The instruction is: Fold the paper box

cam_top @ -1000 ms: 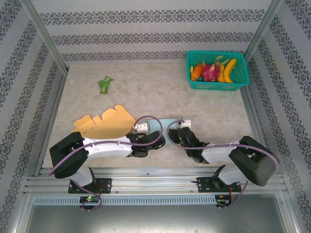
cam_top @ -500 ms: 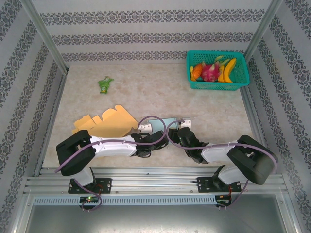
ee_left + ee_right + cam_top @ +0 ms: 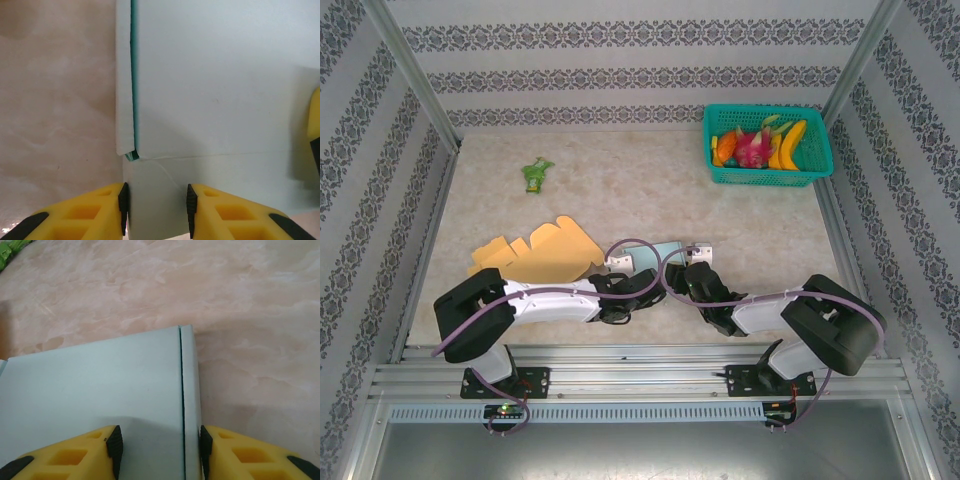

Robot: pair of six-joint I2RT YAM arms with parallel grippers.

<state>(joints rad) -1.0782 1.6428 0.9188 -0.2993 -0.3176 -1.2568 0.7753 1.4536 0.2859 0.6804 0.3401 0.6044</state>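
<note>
The pale blue-green paper box (image 3: 661,252) lies flat near the table's front middle, between both arms. In the left wrist view the box (image 3: 215,85) has a doubled side fold with a teal inner edge. A lower flap (image 3: 155,190) runs between the fingers of my left gripper (image 3: 155,210). The jaws stand apart, the left pad at the flap's edge. My right gripper (image 3: 158,450) is open over the box (image 3: 100,385), its right pad at the narrow side strip. From above, the left gripper (image 3: 638,285) and right gripper (image 3: 688,283) almost meet.
A flat yellow-orange cardboard cutout (image 3: 535,255) lies left of the box, beside the left arm. A small green vegetable (image 3: 534,174) sits at the back left. A teal basket (image 3: 767,145) of fruit stands at the back right. Metal frame rails border the table.
The left arm swung right, bringing its gripper up to the box's near edge, then held. The box shifted slightly away. The right arm barely moved.
</note>
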